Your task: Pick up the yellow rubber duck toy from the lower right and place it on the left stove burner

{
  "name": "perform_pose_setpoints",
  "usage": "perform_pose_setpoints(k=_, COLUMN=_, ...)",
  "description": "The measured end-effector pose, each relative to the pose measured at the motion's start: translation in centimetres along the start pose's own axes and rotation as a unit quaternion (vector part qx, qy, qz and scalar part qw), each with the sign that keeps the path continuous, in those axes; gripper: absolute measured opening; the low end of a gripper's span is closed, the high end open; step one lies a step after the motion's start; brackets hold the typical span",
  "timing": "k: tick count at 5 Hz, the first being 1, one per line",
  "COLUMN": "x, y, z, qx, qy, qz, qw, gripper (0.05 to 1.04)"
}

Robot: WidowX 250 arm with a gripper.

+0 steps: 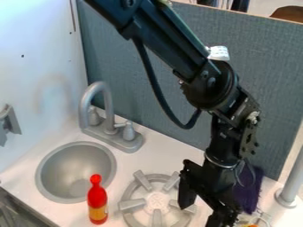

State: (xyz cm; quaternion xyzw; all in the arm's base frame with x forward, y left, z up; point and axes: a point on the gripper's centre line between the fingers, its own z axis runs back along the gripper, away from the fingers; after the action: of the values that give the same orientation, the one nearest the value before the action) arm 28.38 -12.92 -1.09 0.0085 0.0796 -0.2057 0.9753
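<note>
We found the gripper (205,212) low over the bench (157,153), its fingers apart and nothing visible between them. The nearest item we noted was the grey stove burner (157,201), directly on the sink side of the fingers. The finger nearer the sink (75,170) overlapped the burner's edge in our line of sight; we could not tell whether they touched.

On the opposite side of the gripper, toward the bench edge along the grey panel (142,84), we recorded a purple cloth (249,188), partly hidden by the arm. A small orange object (253,225) sat near the farther finger.

We observed a red bottle (98,206) with a yellow label beyond the burner, well apart from the fingers. It stood upright, its long axis vertical, between sink and burner. The faucet (108,111) stood behind the sink, near the corner by the white wall (38,57).
</note>
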Motion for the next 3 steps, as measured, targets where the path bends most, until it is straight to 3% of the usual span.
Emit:
perform_pose_setpoints(k=1, x=-0.4, y=0.0, z=-1.0, qx=0.000, qy=0.017, qz=0.000, qw=0.9999, gripper=1.001)
perform_pose_setpoints(k=2, x=0.3, y=-0.6, z=-0.7, qx=-0.015, qy=0.005, qz=0.016, qw=0.9997, gripper=1.000)
perform_pose_setpoints(k=3, x=1.7, y=-2.9, z=0.5, qx=-0.013, qy=-0.014, qz=-0.001, qw=0.9998, gripper=1.000)
